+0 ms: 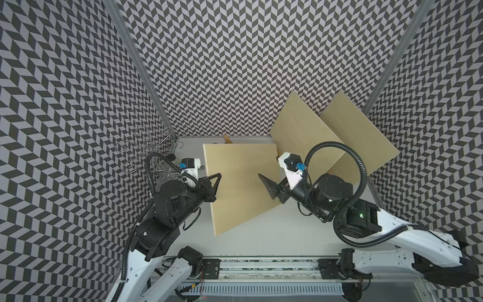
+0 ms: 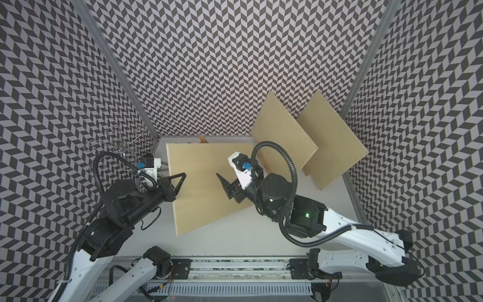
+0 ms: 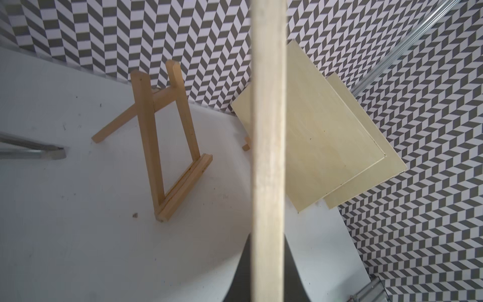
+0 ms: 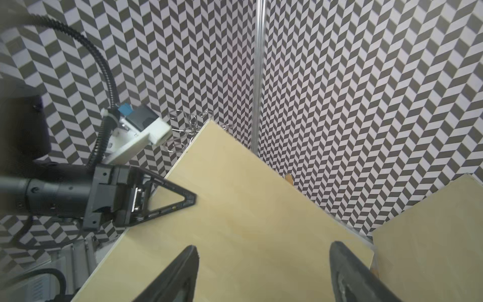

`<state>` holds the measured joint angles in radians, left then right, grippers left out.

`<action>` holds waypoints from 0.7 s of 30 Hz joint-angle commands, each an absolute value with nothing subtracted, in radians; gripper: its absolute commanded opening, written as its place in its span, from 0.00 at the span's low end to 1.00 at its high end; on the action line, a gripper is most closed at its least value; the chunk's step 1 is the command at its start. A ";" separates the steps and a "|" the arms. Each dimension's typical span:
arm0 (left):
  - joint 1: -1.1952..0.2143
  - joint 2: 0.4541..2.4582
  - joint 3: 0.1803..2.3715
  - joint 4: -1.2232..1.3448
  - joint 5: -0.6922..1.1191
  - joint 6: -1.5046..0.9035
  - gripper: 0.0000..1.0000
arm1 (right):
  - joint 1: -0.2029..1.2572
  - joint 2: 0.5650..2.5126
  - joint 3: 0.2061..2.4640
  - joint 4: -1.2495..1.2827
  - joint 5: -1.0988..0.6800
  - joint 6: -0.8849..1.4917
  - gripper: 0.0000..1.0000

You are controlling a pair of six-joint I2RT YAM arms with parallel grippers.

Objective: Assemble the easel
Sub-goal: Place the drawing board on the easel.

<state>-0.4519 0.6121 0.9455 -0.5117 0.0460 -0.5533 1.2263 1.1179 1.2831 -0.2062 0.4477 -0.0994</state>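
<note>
Your left hand (image 1: pixel 218 177) is clamping the edge of the plywood board (image 1: pixel 243 188); your right hand (image 4: pixel 262 266) is hovering above it, wide open, gripping nothing.

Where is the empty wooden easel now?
The easel stands on the white table near the back wall, seen in the left wrist view; in both top views only its top shows beyond the board held by the left gripper.

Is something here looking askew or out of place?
Yes. The board, pinched at its edge by the left tool, hangs tilted in the air, not seated on the empty easel. The right tool is open above it.
</note>
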 commanded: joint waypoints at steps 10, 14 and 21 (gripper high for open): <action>-0.448 0.575 0.808 0.136 0.028 -0.276 0.00 | 1.183 1.082 1.265 -0.184 0.409 -0.036 0.79; -0.448 0.590 0.786 0.233 0.050 -0.253 0.00 | 1.180 1.075 1.246 -0.192 0.390 -0.002 0.79; -0.448 0.600 0.726 0.442 0.014 -0.225 0.00 | 1.177 1.094 1.244 -0.222 0.364 0.024 0.79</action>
<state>-0.4511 0.6460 0.7017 0.0036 0.0376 -0.2478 1.1816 1.0954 1.2457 -0.2340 0.3870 -0.0055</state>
